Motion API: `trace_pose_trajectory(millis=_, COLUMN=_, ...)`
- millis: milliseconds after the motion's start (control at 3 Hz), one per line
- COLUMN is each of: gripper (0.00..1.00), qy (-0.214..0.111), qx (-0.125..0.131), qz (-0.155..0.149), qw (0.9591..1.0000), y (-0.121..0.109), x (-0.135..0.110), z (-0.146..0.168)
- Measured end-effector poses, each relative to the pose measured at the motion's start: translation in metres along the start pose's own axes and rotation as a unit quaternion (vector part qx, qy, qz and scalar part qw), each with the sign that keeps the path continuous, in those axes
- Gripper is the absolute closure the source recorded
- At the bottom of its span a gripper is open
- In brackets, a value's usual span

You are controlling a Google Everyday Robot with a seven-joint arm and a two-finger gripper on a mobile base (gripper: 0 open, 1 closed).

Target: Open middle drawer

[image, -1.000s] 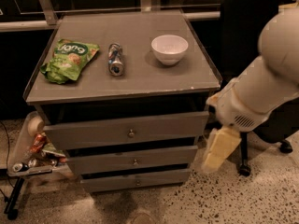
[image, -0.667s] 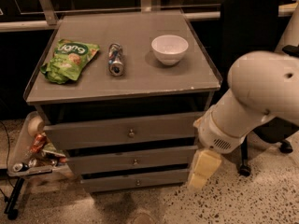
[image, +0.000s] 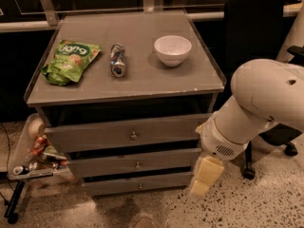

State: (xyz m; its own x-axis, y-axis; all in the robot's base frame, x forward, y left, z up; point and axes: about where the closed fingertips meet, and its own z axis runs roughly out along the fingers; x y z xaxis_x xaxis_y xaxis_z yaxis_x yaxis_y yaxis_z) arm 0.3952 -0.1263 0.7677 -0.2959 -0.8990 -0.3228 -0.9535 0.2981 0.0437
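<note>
The middle drawer (image: 109, 165) is the mid-height grey front of the three in the grey cabinet. It looks closed, and its small round metal knob (image: 137, 165) sits at its centre. The taller drawer (image: 95, 136) is above it and the shortest drawer (image: 114, 186) is below it. My gripper (image: 204, 177) is a cream-coloured piece hanging down from the white arm (image: 256, 103). It is just past the right end of the middle and bottom drawers, near the floor, apart from the knob.
On the cabinet top lie a green snack bag (image: 71, 61), a can on its side (image: 117, 60) and a white bowl (image: 173, 49). A black office chair (image: 256, 27) stands to the right. A low tray of clutter (image: 33, 151) sits at the left.
My arm has swung left and downward. The gripper now hangs lower and closer to the right end of the drawers. The drawers have not moved.
</note>
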Motion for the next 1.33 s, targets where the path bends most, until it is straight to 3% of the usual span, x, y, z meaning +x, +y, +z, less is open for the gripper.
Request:
trace_pose_trajectory(millis=333, gripper=0.0, qy=-0.027, qx=-0.047, qz=0.035, qw=0.9979, y=0.013, x=0.004, z=0.063)
trace_pose_trajectory(millis=1000, gripper=0.0, qy=-0.067, qx=-0.088, qz=0.076, qw=0.9909, y=-0.006, x=-0.004, z=0.202)
trace_pose_trajectory(millis=1333, gripper=0.0, qy=-0.067, qx=-0.088, qz=0.076, qw=0.9909, y=-0.006, x=-0.004, z=0.202)
